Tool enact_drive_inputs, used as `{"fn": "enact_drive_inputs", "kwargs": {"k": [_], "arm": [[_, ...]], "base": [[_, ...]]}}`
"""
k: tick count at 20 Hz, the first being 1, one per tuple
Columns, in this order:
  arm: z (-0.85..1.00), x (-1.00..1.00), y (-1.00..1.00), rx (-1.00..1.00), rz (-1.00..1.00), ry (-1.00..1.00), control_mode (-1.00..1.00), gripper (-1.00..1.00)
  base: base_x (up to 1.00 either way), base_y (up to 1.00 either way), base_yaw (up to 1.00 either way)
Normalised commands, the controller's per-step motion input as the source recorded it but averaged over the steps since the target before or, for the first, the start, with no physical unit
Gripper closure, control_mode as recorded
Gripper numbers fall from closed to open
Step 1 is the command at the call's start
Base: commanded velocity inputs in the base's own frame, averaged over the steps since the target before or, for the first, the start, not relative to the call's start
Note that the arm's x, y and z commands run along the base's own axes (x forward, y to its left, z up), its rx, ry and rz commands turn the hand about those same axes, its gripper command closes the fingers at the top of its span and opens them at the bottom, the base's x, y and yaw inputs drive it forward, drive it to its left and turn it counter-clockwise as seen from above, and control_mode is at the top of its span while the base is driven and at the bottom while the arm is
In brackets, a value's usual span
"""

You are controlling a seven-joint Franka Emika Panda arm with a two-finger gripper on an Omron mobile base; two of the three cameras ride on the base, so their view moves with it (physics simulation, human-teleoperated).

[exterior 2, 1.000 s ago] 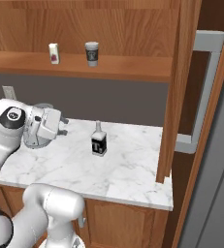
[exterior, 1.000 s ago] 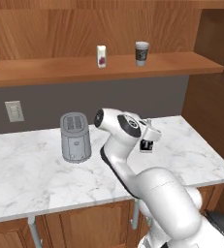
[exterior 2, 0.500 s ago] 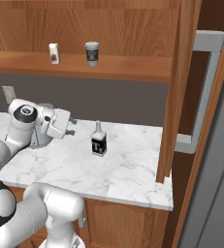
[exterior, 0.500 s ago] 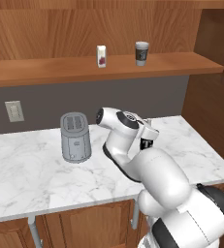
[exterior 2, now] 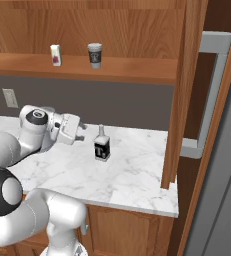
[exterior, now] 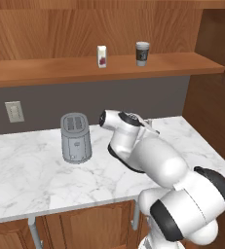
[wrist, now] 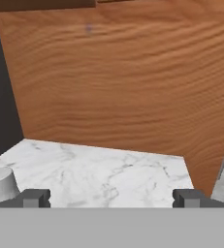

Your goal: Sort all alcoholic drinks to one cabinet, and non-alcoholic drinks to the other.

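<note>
A clear squarish bottle [exterior 2: 102, 145] with a black label stands upright on the marble counter [exterior 2: 132, 170]. My gripper [exterior 2: 80, 133] hovers just left of it, apart from it, open and holding nothing. In the hand view the fingertips [wrist: 36, 197] stand wide apart, and a pale round bottle top [wrist: 2, 183] shows at the lower left, outside the gripper [wrist: 111, 198]. On the wooden shelf [exterior: 60, 73] above stand a small white carton [exterior: 102, 56] with a red-pink mark and a paper coffee cup [exterior: 142, 53]; both also appear in the right base view, carton [exterior 2: 55, 55] and cup [exterior 2: 94, 55].
A grey toaster [exterior: 76, 137] sits on the counter left of my arm. A tall wooden side panel [exterior 2: 179, 90] closes the counter's right end, with a grey handle [exterior 2: 209, 95] beyond it. A wall outlet [exterior: 14, 112] is at the far left.
My arm has swung and the hand has travelled rightward over the counter, closer to the labelled bottle. The jaws stayed wide. Bottle, carton, cup and toaster have not moved.
</note>
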Motion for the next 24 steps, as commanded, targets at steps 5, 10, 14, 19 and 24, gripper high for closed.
{"fn": "enact_drive_inputs", "kwargs": {"k": [5, 10, 14, 19, 24], "arm": [[-0.23, 0.28, -0.05, -0.02, -0.03, -0.02, -1.0, -1.0], [-0.1, 0.3, -0.05, -0.03, -0.05, 0.0, -1.0, -1.0], [-0.03, 0.29, 0.0, -0.03, -0.05, 0.0, -1.0, -1.0], [-0.05, 0.22, 0.0, -0.02, -0.02, 0.0, -1.0, -1.0], [-0.13, 0.23, 0.0, -0.03, -0.02, 0.0, -1.0, -1.0]], "base": [[0.0, 0.0, 0.0], [0.0, 0.0, 0.0], [0.0, 0.0, 0.0], [0.0, 0.0, 0.0], [0.0, 0.0, 0.0]]}}
